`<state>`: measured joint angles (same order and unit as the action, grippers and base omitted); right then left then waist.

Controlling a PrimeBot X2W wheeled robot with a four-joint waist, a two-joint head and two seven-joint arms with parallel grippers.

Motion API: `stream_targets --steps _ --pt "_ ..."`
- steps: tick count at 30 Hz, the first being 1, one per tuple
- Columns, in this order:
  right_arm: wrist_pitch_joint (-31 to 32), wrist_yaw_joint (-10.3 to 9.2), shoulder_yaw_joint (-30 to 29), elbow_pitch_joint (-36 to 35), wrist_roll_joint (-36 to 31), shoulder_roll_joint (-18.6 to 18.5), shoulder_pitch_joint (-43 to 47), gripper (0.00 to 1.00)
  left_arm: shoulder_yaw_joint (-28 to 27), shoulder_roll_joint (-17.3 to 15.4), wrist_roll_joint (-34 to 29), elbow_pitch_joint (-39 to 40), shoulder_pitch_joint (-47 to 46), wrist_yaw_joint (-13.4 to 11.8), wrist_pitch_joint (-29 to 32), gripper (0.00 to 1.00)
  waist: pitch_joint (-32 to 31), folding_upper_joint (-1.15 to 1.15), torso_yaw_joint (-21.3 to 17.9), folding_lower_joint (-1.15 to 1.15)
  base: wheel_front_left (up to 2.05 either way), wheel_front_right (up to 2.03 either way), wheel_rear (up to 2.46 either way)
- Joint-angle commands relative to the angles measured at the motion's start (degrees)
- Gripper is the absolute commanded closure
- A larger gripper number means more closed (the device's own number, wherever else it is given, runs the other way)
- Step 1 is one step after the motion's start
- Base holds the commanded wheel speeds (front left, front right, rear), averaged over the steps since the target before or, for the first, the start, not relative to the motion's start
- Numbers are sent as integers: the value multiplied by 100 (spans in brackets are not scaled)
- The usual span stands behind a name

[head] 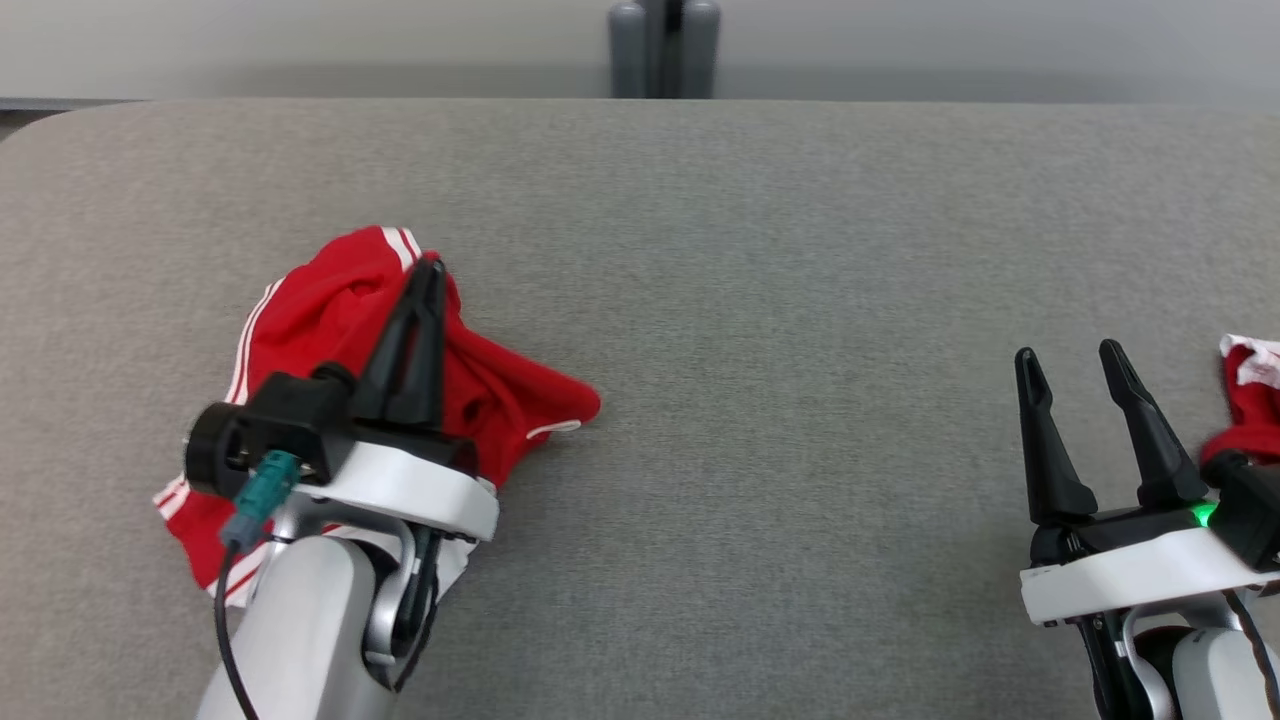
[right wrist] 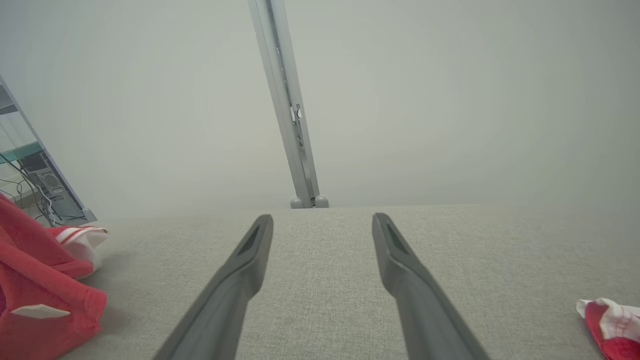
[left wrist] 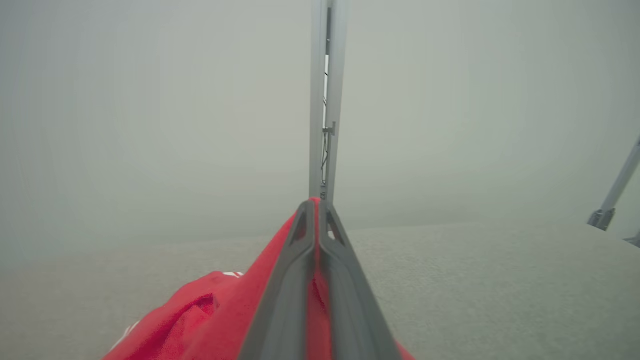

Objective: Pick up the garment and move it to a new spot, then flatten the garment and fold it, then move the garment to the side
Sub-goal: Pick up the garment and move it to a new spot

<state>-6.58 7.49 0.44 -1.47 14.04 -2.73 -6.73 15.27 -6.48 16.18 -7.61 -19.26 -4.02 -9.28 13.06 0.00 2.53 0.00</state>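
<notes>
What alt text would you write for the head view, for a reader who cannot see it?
The left gripper is shut on a crumpled red garment at the left of a grey table. The right gripper is open at the lower right, near a second red cloth at the right edge.

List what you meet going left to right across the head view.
red garment → grey post beyond the table's far edge → right gripper, open → red and white cloth at the right edge
</notes>
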Motion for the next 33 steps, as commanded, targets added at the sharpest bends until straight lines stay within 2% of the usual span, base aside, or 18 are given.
stream_targets --steps 1,9,12,15,16,17,18,19,20,26,33 --pt "-72 2 -22 30 50 -33 -22 0 89 8 -17 44 5 55 18 100 196 0 -452 0 0 0 0" --pt "-408 2 70 346 320 -29 -135 0 963 246 -100 -97 -397 377 256 100 646 0 -1488 0 0 0 0" --pt "-554 2 174 546 475 -25 -204 0 1271 263 -17 -390 -547 528 363 100 771 0 -1871 0 0 0 0" --pt "-689 2 227 711 597 -25 -224 0 1436 289 -51 -703 -608 538 399 100 856 0 -2018 0 0 0 0" --pt "-715 2 216 745 612 -25 -226 0 1447 282 -16 -763 -610 571 396 96 857 0 -2016 0 0 0 0" --pt "-738 2 192 776 621 -26 -229 0 1475 282 -2 -818 -612 595 416 72 851 0 -1996 0 0 0 0" --pt "-761 2 165 819 620 -28 -233 0 1506 287 0 -853 -603 625 420 26 838 0 -1961 0 0 0 0" --pt "-761 2 165 819 620 -28 -233 0 1506 287 0 -853 -603 625 420 26 838 0 -1961 0 0 0 0" --pt "-785 2 145 882 622 -28 -253 0 1570 275 -2 -865 -586 674 375 0 779 0 -1868 0 0 0 0" --pt "-823 2 28 898 469 -33 -303 0 1652 170 -55 -621 -412 691 236 0 564 0 -1523 0 0 0 0" --pt "-741 2 -187 806 283 -33 -275 0 1252 -143 -55 72 -74 244 -11 0 307 0 -992 0 0 0 0"
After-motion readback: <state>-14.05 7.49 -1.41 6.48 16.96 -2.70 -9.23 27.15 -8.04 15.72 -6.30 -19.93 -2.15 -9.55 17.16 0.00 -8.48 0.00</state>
